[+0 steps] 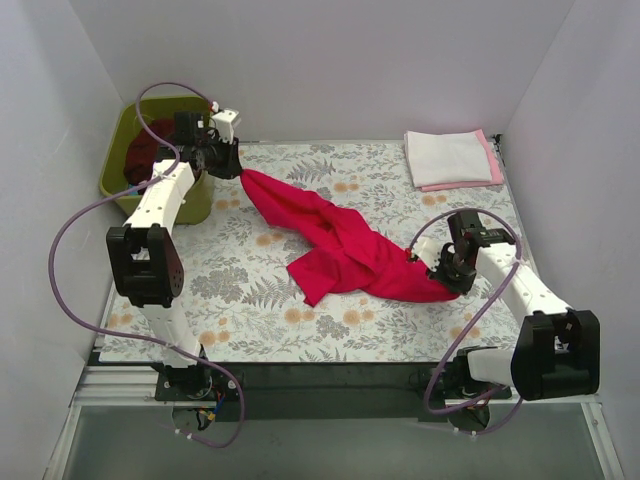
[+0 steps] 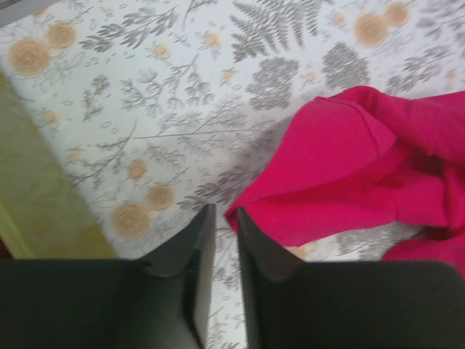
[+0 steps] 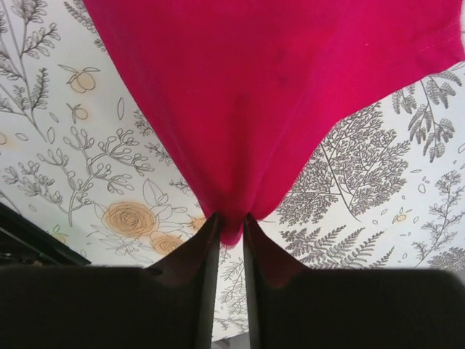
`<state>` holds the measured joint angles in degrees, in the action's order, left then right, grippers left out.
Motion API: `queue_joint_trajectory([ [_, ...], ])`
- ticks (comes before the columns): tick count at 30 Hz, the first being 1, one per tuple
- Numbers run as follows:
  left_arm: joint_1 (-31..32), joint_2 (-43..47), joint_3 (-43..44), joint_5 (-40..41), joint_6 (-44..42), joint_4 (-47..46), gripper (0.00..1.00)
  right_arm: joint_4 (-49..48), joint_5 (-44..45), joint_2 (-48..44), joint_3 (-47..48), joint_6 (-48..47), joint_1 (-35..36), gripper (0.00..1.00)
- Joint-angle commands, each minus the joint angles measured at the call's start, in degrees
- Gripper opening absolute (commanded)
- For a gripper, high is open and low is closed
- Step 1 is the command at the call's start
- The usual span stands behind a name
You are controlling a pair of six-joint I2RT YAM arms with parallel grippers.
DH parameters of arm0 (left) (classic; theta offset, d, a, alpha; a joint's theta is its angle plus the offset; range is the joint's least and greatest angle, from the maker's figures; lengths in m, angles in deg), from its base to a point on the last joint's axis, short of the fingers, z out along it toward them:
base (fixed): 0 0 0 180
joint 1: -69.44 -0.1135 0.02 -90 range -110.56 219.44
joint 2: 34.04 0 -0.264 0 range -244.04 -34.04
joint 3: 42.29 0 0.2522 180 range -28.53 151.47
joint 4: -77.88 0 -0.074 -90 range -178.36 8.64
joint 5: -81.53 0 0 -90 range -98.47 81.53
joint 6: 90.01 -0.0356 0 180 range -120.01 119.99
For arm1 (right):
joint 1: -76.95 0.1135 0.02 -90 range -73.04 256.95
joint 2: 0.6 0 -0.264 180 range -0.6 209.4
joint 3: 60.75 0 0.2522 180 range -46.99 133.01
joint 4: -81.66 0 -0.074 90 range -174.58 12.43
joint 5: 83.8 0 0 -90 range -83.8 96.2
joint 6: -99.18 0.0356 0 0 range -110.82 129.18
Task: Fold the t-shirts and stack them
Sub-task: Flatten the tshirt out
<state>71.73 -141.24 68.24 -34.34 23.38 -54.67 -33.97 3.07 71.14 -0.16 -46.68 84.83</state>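
Pinching the unfolded red shirt (image 1: pixel 335 245) mid-table, with our left gripper (image 1: pixel 228 163) and right gripper (image 1: pixel 437 272) both squeezed on it, we see the white shirt (image 1: pixel 445 155) and pink shirt (image 1: pixel 470 184) stacked far right and the dark shirt (image 1: pixel 145 150) waiting in the far-left tub (image 1: pixel 115 178).

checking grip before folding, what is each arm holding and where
Both hold the red t-shirt: the right jaws pinch a bunched edge, the left jaws an edge at the opposite end.
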Motion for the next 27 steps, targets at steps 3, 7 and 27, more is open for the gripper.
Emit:
queue_joint_trajectory([
  [3,-0.79,-0.56,4.21,4.6,-0.21,-0.48,0.43,9.05,-6.69,3.31,11.66,0.04,-0.58,0.56],
  [7,-0.62,1.28,4.22,-5.82,4.71,1.2,0.49,12.49,-15.05,5.94,20.57,4.95,-0.5,0.56],
  [27,23.99,-12.33,2.54,0.37,23.01,-0.56,0.63,-3.5,-7.6,30.12,28.32,24.92,-5.85,0.48],
])
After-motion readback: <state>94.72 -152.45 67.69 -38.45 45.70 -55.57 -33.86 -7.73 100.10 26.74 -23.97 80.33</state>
